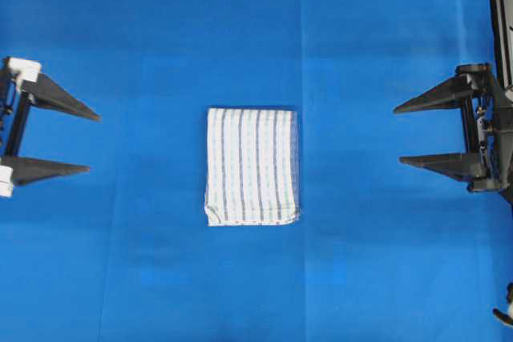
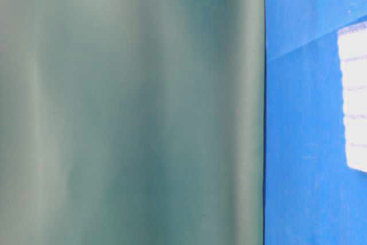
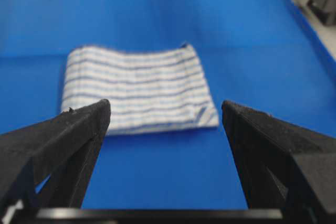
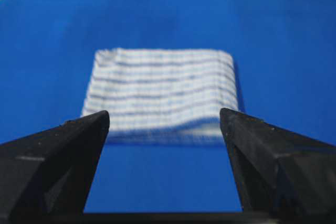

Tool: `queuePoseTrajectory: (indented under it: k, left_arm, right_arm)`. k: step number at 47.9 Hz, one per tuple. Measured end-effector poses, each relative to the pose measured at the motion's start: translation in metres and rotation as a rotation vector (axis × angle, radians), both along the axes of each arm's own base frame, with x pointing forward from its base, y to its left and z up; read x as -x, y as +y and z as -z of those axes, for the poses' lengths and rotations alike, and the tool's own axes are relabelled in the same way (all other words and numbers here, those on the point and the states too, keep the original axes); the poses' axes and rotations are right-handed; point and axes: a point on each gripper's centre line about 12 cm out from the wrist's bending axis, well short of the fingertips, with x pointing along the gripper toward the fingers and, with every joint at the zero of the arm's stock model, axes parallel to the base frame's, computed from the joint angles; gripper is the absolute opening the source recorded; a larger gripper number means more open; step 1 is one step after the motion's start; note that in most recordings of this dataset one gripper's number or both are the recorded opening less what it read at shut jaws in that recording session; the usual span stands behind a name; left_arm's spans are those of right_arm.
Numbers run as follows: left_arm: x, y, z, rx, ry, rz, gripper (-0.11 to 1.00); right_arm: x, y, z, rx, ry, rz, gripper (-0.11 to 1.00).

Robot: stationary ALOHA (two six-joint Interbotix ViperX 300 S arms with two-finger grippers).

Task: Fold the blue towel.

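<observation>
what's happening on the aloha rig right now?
Nothing is being handled at this moment. The blue towel lies in a compact folded rectangle in the middle of the blue table covering. The left gripper and right gripper sit open at opposite edges of the overhead view, both pointing at the towel and well clear of it.

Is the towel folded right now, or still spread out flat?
Folded. The blue towel lies as a compact rectangle on the table covering, with stacked layers showing along its near edge in the right wrist view. Neither claw touches it.
</observation>
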Motion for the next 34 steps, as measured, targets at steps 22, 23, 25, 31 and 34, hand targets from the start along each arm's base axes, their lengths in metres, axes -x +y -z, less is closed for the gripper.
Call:
queuePoseTrajectory:
  k: [22, 23, 25, 31, 34]
  left_arm:
    - [0.044, 0.015, 0.039, 0.004, -0.029, -0.059, 0.82]
    - [0.045, 0.015, 0.040, 0.004, -0.029, -0.059, 0.82]
    - [0.046, 0.015, 0.041, 0.006, -0.032, -0.061, 0.82]
    - [0.050, 0.017, 0.043, 0.011, -0.042, -0.073, 0.82]
    - [0.050, 0.017, 0.043, 0.013, -0.048, -0.076, 0.82]
  right_arm:
    - [0.017, -0.010, 0.030, -0.007, 0.012, 0.064, 0.88]
    - [0.017, -0.010, 0.031, -0.006, 0.013, 0.065, 0.88]
    - [0.017, -0.010, 0.032, -0.010, 0.016, 0.067, 0.88]
    - [0.018, -0.010, 0.032, -0.012, 0.017, 0.069, 0.88]
    - [0.017, -0.010, 0.032, -0.011, 0.015, 0.069, 0.88]
